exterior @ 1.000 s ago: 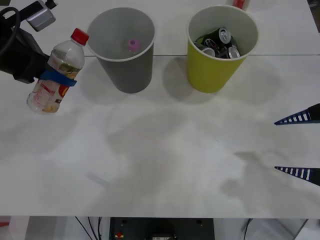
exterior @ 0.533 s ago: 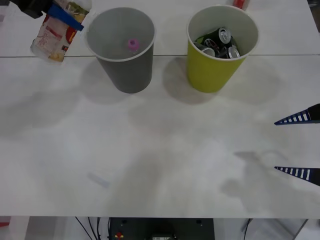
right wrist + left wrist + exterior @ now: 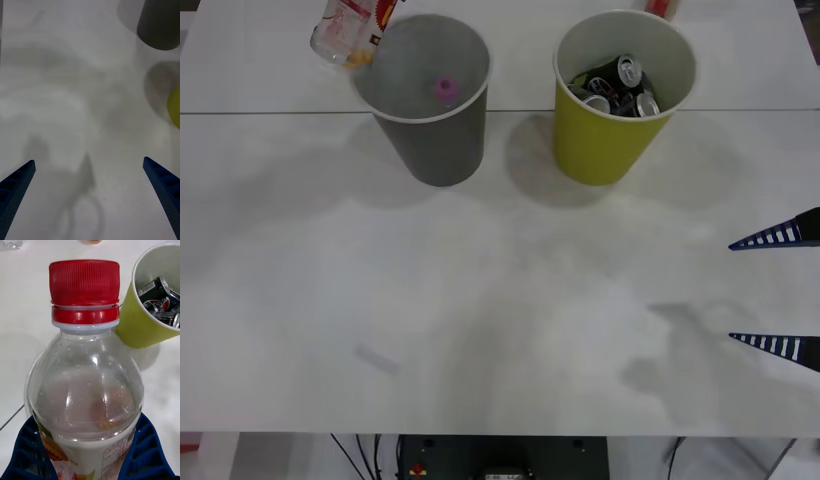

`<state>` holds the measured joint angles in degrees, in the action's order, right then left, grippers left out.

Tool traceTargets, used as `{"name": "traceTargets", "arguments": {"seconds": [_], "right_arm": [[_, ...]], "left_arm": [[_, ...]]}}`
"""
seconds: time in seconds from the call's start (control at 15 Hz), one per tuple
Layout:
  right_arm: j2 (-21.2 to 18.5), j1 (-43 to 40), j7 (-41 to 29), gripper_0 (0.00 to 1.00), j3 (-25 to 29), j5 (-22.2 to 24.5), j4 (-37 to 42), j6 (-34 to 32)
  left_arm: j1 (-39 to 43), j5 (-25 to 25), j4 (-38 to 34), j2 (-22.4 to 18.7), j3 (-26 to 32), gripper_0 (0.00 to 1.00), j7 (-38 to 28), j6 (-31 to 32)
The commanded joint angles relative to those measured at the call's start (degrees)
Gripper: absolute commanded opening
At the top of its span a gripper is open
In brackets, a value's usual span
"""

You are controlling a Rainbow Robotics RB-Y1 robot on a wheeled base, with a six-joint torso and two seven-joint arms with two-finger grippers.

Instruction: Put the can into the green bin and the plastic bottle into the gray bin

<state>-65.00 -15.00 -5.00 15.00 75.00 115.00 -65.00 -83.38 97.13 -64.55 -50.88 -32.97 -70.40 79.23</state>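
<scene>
The plastic bottle (image 3: 85, 382) is seen close up in the left wrist view, clamped between the blue ribbed fingers (image 3: 26, 453) of the left gripper (image 3: 88, 461), red cap uppermost in the frame. In the front view its lower end (image 3: 352, 28) is shown at the upper left of the frame, raised off the table and overlapping the far left rim of the gray bin (image 3: 430, 100). A small pink-capped item (image 3: 445, 89) lies inside that bin. To the right of it, apart, the green bin (image 3: 620, 95) is shown holding several dark cans (image 3: 620, 85). The right gripper (image 3: 780, 290) is held at the right edge of the frame above the white table (image 3: 500, 300), fingers spread wide and holding nothing.
</scene>
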Motion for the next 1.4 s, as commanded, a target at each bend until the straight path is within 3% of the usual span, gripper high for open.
{"name": "traceTargets", "arguments": {"seconds": [0.07, 0.33, 0.4, 0.47, 0.53, 0.6, 0.8, 1.0, 1.27, 1.4], "right_arm": [[0.0, 0.0, 0.0, 1.00, 0.0, 0.0, 0.0, 0.0], [0.0, 0.0, 0.0, 1.00, 0.0, 0.0, 0.0, 0.0], [0.0, 0.0, 0.0, 1.00, 0.0, 0.0, 0.0, 0.0], [0.0, 0.0, 0.0, 1.00, 0.0, 0.0, 0.0, 0.0], [0.0, 0.0, 0.0, 1.00, 0.0, 0.0, 0.0, 0.0], [0.0, 0.0, 0.0, 1.00, 0.0, 0.0, 0.0, 0.0], [0.0, 0.0, 0.0, 1.00, 0.0, 0.0, 0.0, 0.0], [0.0, 0.0, 0.0, 1.00, 0.0, 0.0, 0.0, 0.0], [0.0, 0.0, 0.0, 1.00, 0.0, 0.0, 0.0, 0.0], [0.0, 0.0, 0.0, 1.00, 0.0, 0.0, 0.0, 0.0]], "left_arm": [[-1.3, 1.7, 5.6, 4.1, 0.0, 0.00, 0.0, -2.6], [-2.2, 3.8, 9.8, 7.3, 0.0, 0.00, 0.0, -4.3], [-2.2, 3.8, 9.8, 7.3, 0.0, 0.03, 0.0, -4.3], [-2.3, 3.9, 9.8, 7.3, 0.0, 0.11, 0.0, -4.3], [-2.2, 3.9, 9.8, 7.3, 0.0, 0.70, 0.1, -4.3], [-2.3, 3.9, 9.8, 7.3, 0.0, 1.00, 0.2, -4.3], [-2.2, 1.7, 9.8, 6.6, 0.0, 1.00, 1.6, -2.6], [-0.8, -7.5, 9.1, 1.2, 0.0, 1.00, 6.2, 0.4], [10.3, -16.4, -6.6, -10.6, 1.5, 1.00, 6.9, -2.7], [19.0, -17.8, -13.3, -14.2, 8.5, 1.00, 7.8, -2.6]]}}
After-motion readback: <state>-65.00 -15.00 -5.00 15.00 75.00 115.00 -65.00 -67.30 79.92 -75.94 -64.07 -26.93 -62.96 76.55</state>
